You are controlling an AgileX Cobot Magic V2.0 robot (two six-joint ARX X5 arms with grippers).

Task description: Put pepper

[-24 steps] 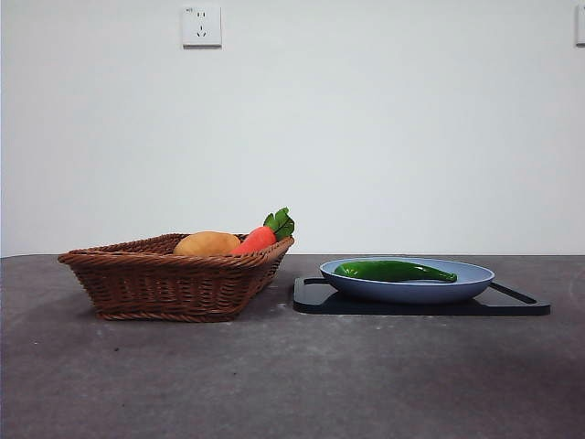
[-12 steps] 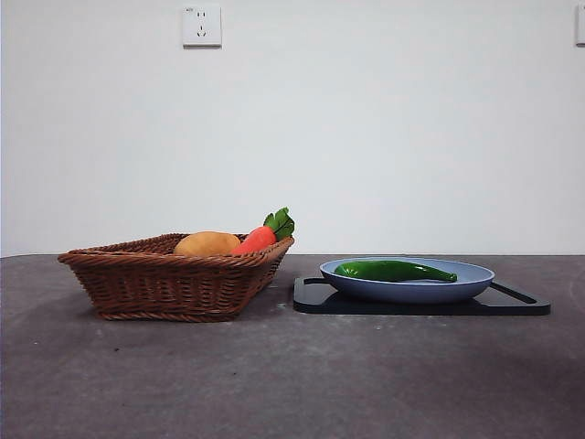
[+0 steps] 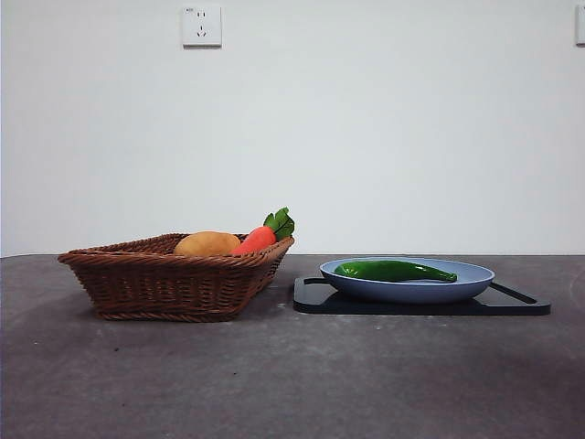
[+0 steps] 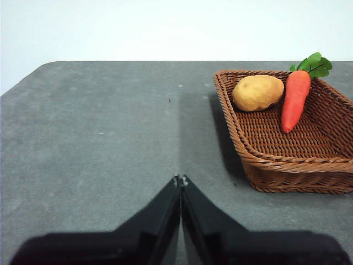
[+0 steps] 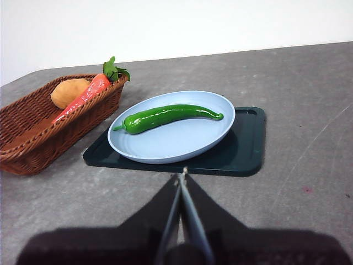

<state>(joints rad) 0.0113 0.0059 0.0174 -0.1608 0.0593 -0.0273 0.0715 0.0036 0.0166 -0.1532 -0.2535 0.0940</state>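
The dark green pepper (image 3: 393, 271) lies on its side in a light blue plate (image 3: 457, 285) that sits on a black tray (image 3: 315, 297). It also shows in the right wrist view (image 5: 168, 117), lying across the plate (image 5: 182, 144). My right gripper (image 5: 181, 175) is shut and empty, held back from the tray's near edge. My left gripper (image 4: 180, 180) is shut and empty over bare table, beside the wicker basket (image 4: 309, 165). Neither arm shows in the front view.
The brown wicker basket (image 3: 164, 283) stands left of the tray and holds a tan potato (image 3: 207, 244) and an orange carrot (image 3: 256, 240) with green leaves. A white wall with a socket (image 3: 201, 26) is behind the dark grey table (image 3: 274, 375).
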